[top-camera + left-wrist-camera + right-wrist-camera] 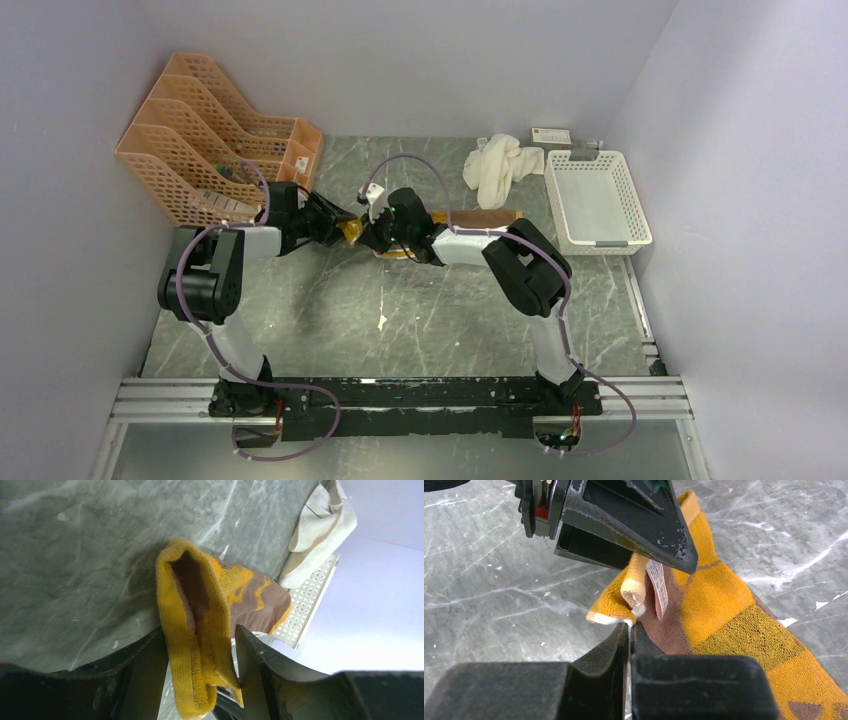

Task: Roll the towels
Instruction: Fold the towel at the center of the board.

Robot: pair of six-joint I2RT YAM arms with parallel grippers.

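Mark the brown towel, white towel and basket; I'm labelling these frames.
brown towel (177,640): left wrist view, folded yellow edge.
white towel (497,166): top view, bunched middle.
basket (598,201): top view, bare floor.

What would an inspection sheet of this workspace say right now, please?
Surface: grey marbled table, a few white flecks.
Job's things: brown towel lies mid-table, one end lifted; white towel bunched at the far edge, unrolled.
Clutter: rack far left, basket far right, small box beside it.
Tools: left tool closed on the brown towel's folded end; right tool shut at its corner.
Cables: purple cables loop over the table.
Surroundings: plain walls, nothing else seen.
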